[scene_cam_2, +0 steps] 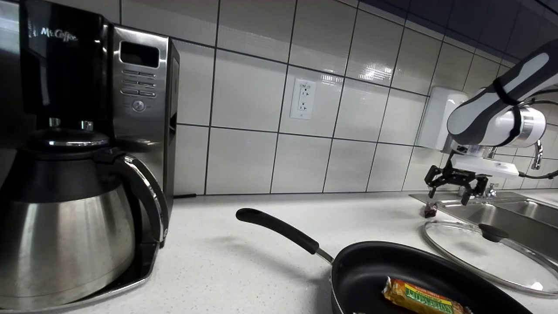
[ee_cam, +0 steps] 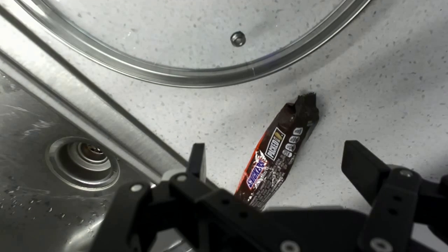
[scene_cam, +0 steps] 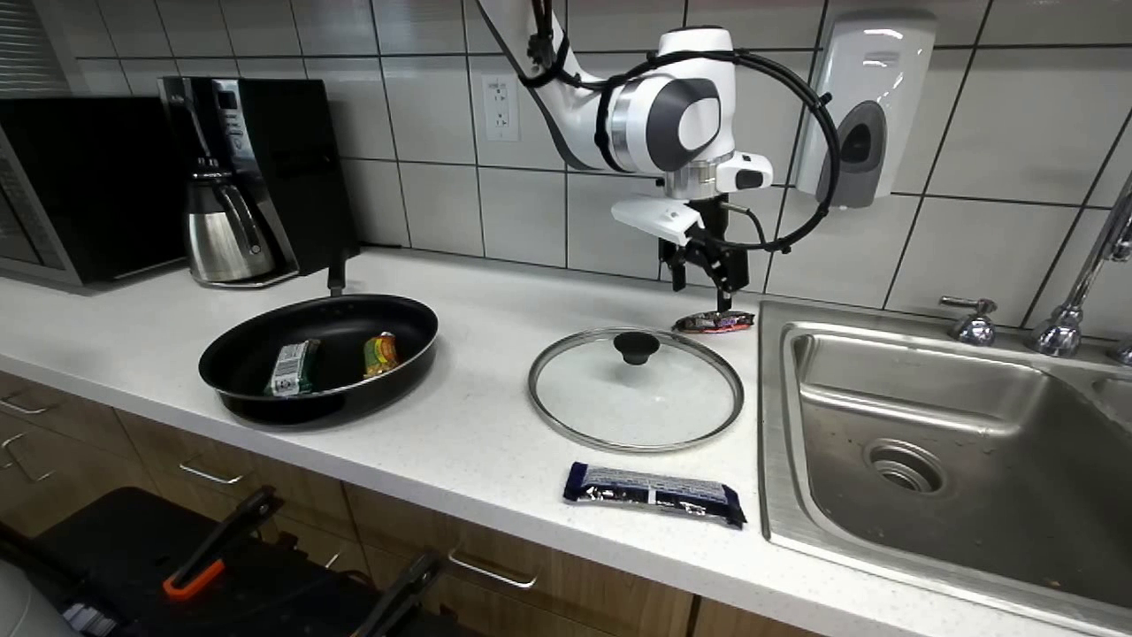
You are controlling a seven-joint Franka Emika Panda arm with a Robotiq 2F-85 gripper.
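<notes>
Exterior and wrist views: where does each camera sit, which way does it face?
An exterior view: out in front of the counter and above it, facing the wall across pan, lid and sink; arm and gripper show.
An exterior view: low by the coffee maker, facing along the counter toward the sink; arm and gripper show at picture right.
Wrist view: on the wrist, facing down at the Snickers; only the gripper shows, open.
Shared by both exterior views: pan, lid, sink, Snickers.

The Snickers wrapper point(ee_cam: 271, 162) is brown and red, the pincer point(scene_cam_2: 448, 197) black.
</notes>
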